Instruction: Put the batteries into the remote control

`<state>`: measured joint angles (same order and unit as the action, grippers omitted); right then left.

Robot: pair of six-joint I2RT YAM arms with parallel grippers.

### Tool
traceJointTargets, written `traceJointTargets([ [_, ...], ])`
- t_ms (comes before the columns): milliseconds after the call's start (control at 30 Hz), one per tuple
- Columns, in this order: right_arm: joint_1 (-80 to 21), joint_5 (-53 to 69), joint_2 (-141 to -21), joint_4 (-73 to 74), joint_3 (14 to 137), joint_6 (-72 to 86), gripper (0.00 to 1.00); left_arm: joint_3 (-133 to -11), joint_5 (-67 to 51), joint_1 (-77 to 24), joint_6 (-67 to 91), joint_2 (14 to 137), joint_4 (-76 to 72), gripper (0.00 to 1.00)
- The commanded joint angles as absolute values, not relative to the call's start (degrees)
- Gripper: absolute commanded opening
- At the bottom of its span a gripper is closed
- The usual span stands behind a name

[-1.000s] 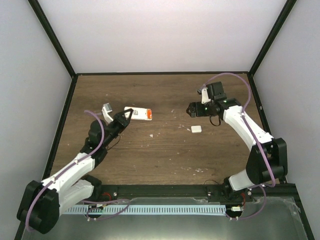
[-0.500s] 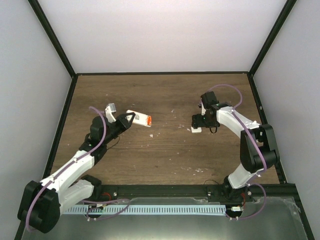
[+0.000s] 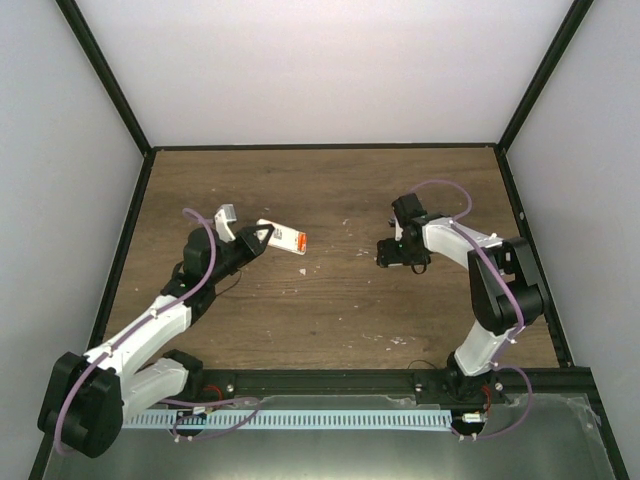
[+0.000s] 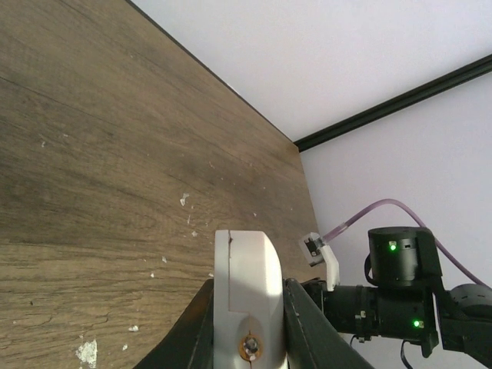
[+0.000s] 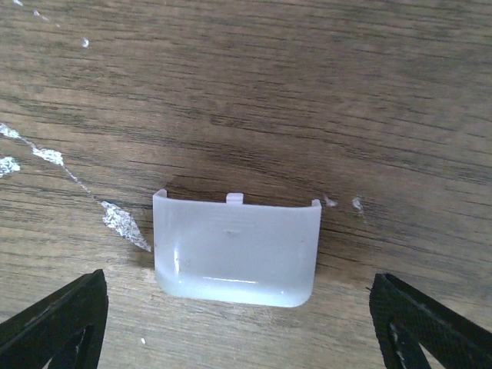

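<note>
My left gripper point(image 3: 262, 236) is shut on the white remote control point(image 3: 280, 236) and holds it tilted above the table. An orange patch point(image 3: 300, 243) shows at the remote's free right end; no separate batteries are in view. In the left wrist view the remote's white end point(image 4: 246, 284) sits clamped between the two black fingers point(image 4: 192, 330). My right gripper point(image 3: 385, 253) is low over the table, open, and hides a small white battery cover from above. In the right wrist view the cover point(image 5: 236, 250) lies flat on the wood, just ahead of the open gripper point(image 5: 238, 327).
The wooden table point(image 3: 330, 300) has black-framed white walls on three sides. White scuff marks point(image 5: 119, 223) dot the wood beside the cover. The right arm point(image 4: 400, 296) shows in the left wrist view beyond the remote.
My left gripper has kept hold of the remote and barely moved it. My right gripper has come down over the white cover, which it now hides from above.
</note>
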<state>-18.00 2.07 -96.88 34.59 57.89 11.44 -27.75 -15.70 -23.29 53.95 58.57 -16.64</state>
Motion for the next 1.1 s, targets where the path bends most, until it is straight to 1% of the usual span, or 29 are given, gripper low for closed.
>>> traceJointTargets([
  [0,-19.4,0.1,-98.4,33.5,58.3,11.9,0.83,-29.2,-16.3,-23.0,54.1,58.6,-18.5,0.0],
  [200,-20.2,-0.8,-99.8,33.1,58.1,11.4,0.77,-29.3,-16.8,-22.9,54.3,59.0,-19.0,0.0],
  [300,-20.2,-0.8,-100.1,32.1,57.4,10.9,0.72,-29.0,-16.9,-22.9,54.4,59.2,-19.1,0.0],
  [433,-20.2,-0.9,-100.4,31.7,57.2,10.2,0.61,-28.7,-17.0,-22.8,54.4,59.2,-19.1,0.0],
  [567,-20.2,-0.5,-100.5,31.7,57.2,10.0,0.46,-28.1,-17.4,-22.6,53.8,59.7,-19.6,0.0],
  [633,-20.3,-0.3,-100.3,31.8,57.1,9.9,0.39,-27.7,-18.8,-22.1,53.2,61.0,-22.0,0.0],
  [733,-20.2,0.1,-99.0,31.4,56.7,9.2,0.31,-26.4,-23.1,-20.8,53.1,63.8,-26.7,0.0],
  [867,-20.7,2.1,-95.2,30.0,56.1,6.9,0.27,-24.7,-28.7,-18.7,55.7,67.1,-33.7,0.0],
  [1067,-22.9,12.3,-84.7,24.4,54.6,1.9,0.23,-26.6,-34.2,-18.2,55.3,69.8,-33.3,0.0],
])
